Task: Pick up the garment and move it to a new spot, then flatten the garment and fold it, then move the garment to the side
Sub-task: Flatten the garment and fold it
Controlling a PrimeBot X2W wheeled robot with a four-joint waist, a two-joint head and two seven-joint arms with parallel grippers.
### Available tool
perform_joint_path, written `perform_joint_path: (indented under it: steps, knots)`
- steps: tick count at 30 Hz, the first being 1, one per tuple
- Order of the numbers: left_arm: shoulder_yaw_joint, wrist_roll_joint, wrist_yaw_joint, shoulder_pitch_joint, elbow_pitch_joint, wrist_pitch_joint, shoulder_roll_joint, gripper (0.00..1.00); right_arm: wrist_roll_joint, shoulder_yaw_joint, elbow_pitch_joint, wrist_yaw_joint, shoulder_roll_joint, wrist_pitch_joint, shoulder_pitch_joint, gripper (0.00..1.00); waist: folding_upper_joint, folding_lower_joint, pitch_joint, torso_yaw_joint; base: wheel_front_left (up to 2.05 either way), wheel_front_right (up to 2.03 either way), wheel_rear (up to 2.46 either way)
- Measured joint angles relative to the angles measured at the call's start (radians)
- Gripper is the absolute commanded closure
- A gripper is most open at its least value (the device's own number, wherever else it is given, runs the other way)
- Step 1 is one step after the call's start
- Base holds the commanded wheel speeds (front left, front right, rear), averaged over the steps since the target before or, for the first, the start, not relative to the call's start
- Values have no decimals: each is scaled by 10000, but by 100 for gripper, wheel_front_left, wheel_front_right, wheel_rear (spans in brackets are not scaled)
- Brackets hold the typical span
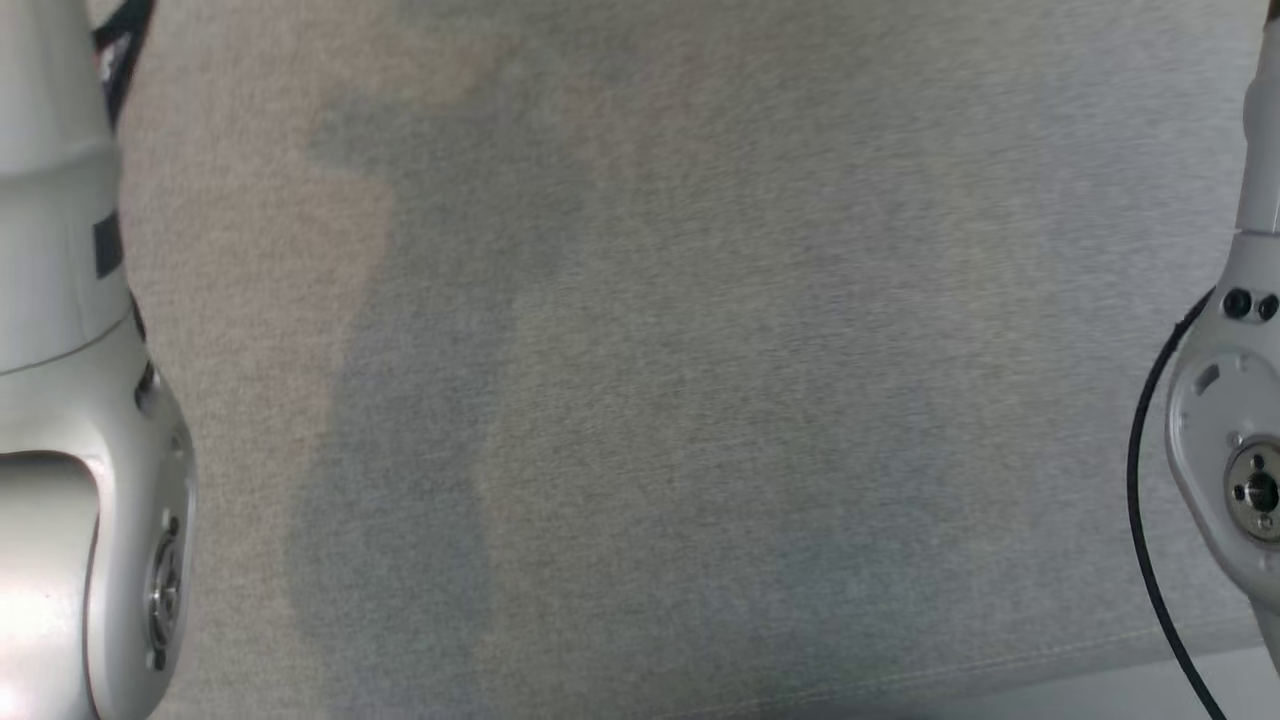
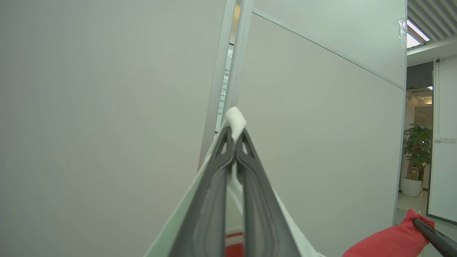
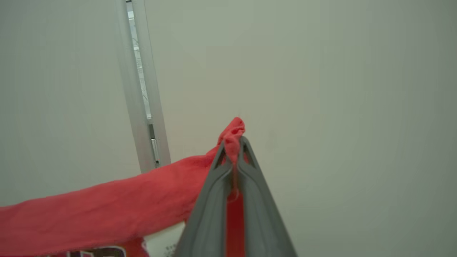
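Red-white garment (image 3: pixel 107 210) clamped just at its edges by left gripper (image 2: pixel 235 137) and right gripper (image 3: pixel 234 142), so I fear a tug slips one.

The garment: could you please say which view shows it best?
The right wrist view: the garment stretches as a long red band to the shut right gripper, white fabric below. The left wrist view gives a white tip pinched in the left gripper and a red corner.

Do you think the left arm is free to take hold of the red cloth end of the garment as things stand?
Probably not: the left gripper has its jaws shut on the garment's white cloth corner, and the red cloth end is pinched in the right gripper.
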Motion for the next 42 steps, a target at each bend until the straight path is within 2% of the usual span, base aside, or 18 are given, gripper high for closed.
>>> perform_joint_path:
  steps: [4,7,12,18,24,34,42]
  knots:
    - [63,-259,-98,309,819,-784,-132,100,-533,-105,1446,2,19,-991,-125,100,0,0,723,436,0,0,0]
    - [-46,-339,-253,1318,1603,-1325,-186,100,-631,-268,2529,4,31,-1559,560,100,0,2,1244,699,0,0,0]
    - [-278,-650,-506,2784,2242,-2034,-295,100,-10,-639,3563,4,23,-1873,1521,100,0,2,1968,1018,0,0,0]
    - [-314,-1085,-614,4402,1609,-2357,-201,100,1103,-372,2456,4,25,-1914,2647,100,0,1,2322,1073,0,0,0]
    - [-357,-1448,-646,6343,-77,-2408,104,100,2207,236,1172,8,27,-1914,3950,100,0,1,1982,945,0,0,0]
    - [-309,-1795,-573,9989,-2146,-2389,481,100,3281,1206,-408,10,17,-1914,6808,100,0,-1,406,704,0,0,0]
    - [-337,-2052,-130,12877,-3854,-2132,610,100,3427,1586,-1528,10,17,-1916,9168,100,0,-2,-1120,549,0,0,0]
